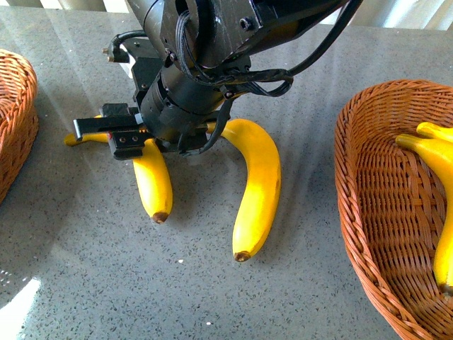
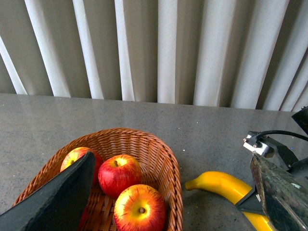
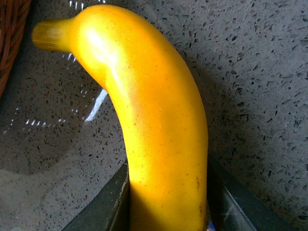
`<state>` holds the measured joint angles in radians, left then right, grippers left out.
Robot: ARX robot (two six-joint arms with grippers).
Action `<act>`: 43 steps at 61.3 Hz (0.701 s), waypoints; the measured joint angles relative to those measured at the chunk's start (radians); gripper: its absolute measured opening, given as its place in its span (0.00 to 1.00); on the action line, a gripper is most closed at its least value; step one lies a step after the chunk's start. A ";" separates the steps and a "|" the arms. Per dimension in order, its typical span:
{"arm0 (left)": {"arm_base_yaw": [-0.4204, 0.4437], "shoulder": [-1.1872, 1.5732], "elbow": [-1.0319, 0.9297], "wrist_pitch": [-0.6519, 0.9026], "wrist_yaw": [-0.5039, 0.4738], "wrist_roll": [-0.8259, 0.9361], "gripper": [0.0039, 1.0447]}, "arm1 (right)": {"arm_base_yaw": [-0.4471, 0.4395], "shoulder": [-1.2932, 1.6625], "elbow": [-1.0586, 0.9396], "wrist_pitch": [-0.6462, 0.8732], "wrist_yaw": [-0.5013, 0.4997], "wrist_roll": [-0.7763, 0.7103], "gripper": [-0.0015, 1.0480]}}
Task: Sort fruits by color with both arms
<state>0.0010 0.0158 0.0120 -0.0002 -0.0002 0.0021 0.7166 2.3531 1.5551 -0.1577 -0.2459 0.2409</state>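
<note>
My right gripper [image 1: 124,138] reaches down from the far side of the table and is shut on the left banana [image 1: 156,180], which lies on the grey table. In the right wrist view the banana [image 3: 159,134] fills the space between the dark fingers [image 3: 103,207]. A second banana [image 1: 258,184] lies just right of it. My left gripper [image 2: 173,159] is open above the left basket [image 2: 168,163], which holds three red apples [image 2: 119,174]. The held banana's stem end [image 2: 216,184] shows there beside the basket. The left gripper is out of the front view.
The right wicker basket [image 1: 368,198] holds bananas [image 1: 442,152] at its far side. The left basket's edge [image 1: 18,106] shows at the table's left. White curtains [image 2: 163,48] hang behind the table.
</note>
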 joint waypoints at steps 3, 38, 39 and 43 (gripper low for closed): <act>0.000 0.000 0.000 0.000 0.000 0.000 0.91 | 0.000 0.000 -0.005 0.005 -0.002 0.004 0.33; 0.000 0.000 0.000 0.000 0.000 0.000 0.91 | -0.180 -0.373 -0.323 0.222 -0.135 0.078 0.29; 0.000 0.000 0.000 0.000 0.000 0.000 0.91 | -0.188 -0.388 -0.334 0.230 -0.137 0.078 0.30; 0.000 0.000 0.000 0.000 0.000 0.000 0.91 | -0.239 -0.469 -0.406 0.266 -0.150 0.077 0.31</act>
<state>0.0010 0.0158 0.0120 -0.0002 -0.0002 0.0021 0.4774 1.8843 1.1492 0.1085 -0.3954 0.3176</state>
